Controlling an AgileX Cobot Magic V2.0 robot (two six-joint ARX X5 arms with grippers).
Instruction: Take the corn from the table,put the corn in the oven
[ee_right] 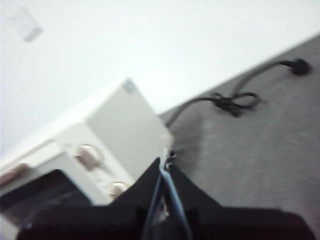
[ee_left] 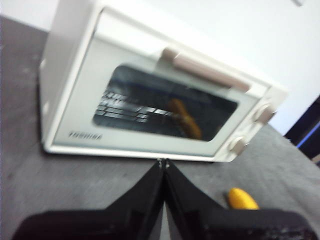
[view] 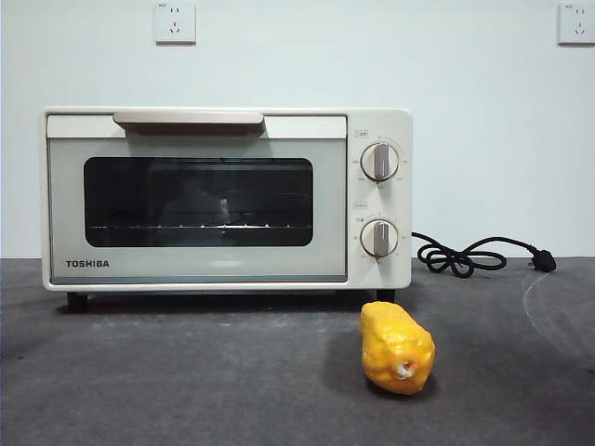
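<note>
The corn lies on the table in front of the oven's right end, its pale stub facing the front camera. The cream oven stands behind it with its door closed and the bar handle along the top. My left gripper is shut and empty, raised in front of the oven, with the corn low to one side. My right gripper is shut and empty too, near the oven's knob side. Neither arm shows in the front view.
A black power cord with its plug lies coiled on the table right of the oven. A white wall with two sockets stands behind.
</note>
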